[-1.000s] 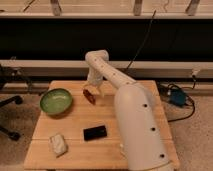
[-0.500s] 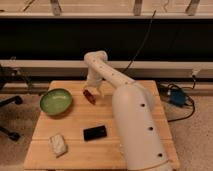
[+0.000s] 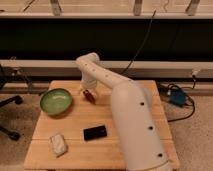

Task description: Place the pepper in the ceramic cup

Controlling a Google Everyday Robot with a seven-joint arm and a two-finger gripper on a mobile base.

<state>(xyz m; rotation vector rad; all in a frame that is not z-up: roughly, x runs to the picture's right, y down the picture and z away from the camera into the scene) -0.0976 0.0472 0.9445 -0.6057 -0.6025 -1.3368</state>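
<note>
Nearest the front-left corner of the pale wooden counter (image 3: pixel 140 95) lay a white crumpled lump (image 3: pixel 58 144). Just right of it, toward the middle of the front edge, lay a flat black rectangular object (image 3: pixel 95 132). Both were well apart from the work.

Against the left edge, about midway back, stood a round green bowl (image 3: pixel 56 100), open and upright. It was the only open vessel seen; no ceramic cup could be identified on the counter.

The small dark-red elongated pepper (image 3: pixel 89 96) was right of the bowl and toward the far edge, near but not touching the bowl's rim. Its long axis ran on a slant, the nearer end pointing to the right edge.

The white arm (image 3: pixel 131 120) rose from the front-right corner, covering much of the right side, and bent down over the far edge. Its gripper (image 3: pixel 87 90) sat at the pepper's upper end. The jaws were open, not clenched on the pepper, and the pepper rested on the boards.

Judgement: bare boards lay between pepper and bowl, and the far-left corner was open.
</note>
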